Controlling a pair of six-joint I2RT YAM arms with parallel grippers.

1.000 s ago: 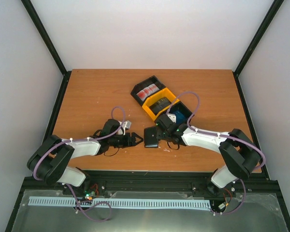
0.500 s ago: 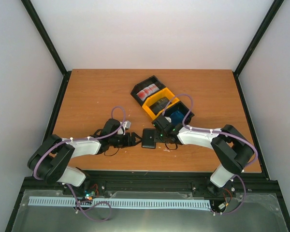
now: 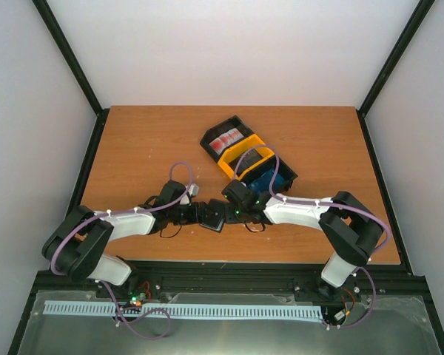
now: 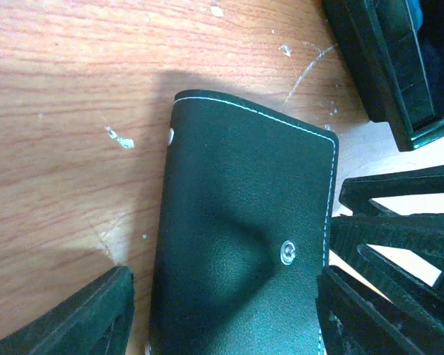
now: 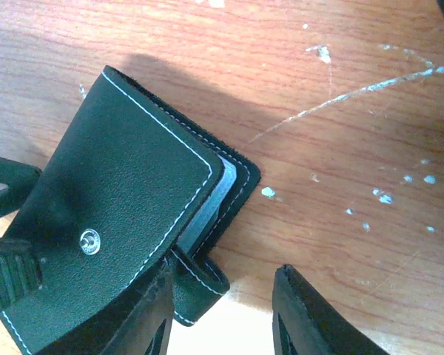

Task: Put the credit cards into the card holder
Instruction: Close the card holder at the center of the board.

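The card holder [image 3: 213, 216] is a closed black wallet lying flat on the table near the front, between both grippers. My left gripper [image 3: 200, 214] is open and its fingers straddle the wallet [image 4: 244, 222], the right finger close against its stitched edge. My right gripper [image 3: 226, 212] is open at the wallet's other side [image 5: 126, 185]; the clasp tab [image 5: 200, 285] lies in the gap beside its left finger. A blue credit card [image 3: 265, 181] lies in the near black bin, and a red-and-white card [image 3: 227, 139] in the far black bin.
The joined black-yellow-black bins [image 3: 244, 157] stand just behind the right wrist, and a bin corner shows in the left wrist view [image 4: 385, 74]. A purple cable loops over the yellow bin. The wooden table [image 3: 133, 148] is walled by black posts at its edges.
My right gripper has moved left and slid the wallet along the table into the gap between my left gripper's fingers. The left arm has hardly moved.
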